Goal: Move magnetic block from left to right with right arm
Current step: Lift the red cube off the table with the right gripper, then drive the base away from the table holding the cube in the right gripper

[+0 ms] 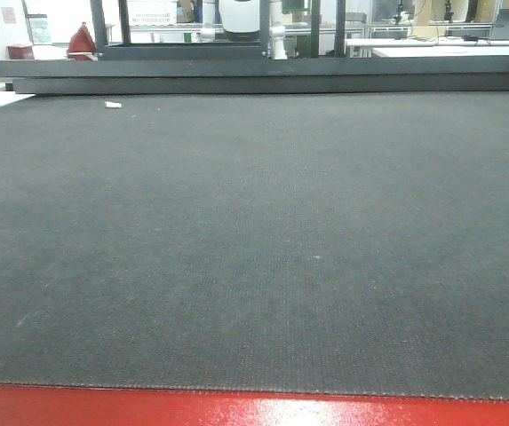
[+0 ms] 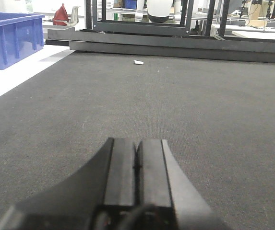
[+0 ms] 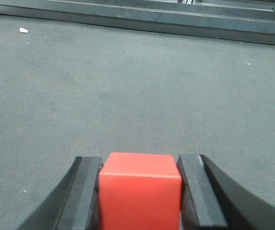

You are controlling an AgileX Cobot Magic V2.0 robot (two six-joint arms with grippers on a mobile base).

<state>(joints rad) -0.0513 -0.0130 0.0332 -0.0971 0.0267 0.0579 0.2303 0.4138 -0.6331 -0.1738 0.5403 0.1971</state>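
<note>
Squarely, your right gripper [image 3: 139,162] clamps the magnetic block [image 3: 140,196]; your left gripper [image 2: 137,160] sits closed, white scrap [image 2: 138,62] at twelve o'clock.

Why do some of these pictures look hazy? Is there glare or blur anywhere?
Front view: soft and hazy, glare on the glossy red edge. Left wrist view: near jaws blurred, background washed out. Right wrist view: the magnetic block is close and slightly soft, evenly lit.

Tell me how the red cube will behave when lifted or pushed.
The red cube looks rigid, with sharp edges, so it probably won't deform in the right end effector. Its flat faces suggest it would slide rather than roll on the textured mat. Its smooth sides might slip under a light grip.
</note>
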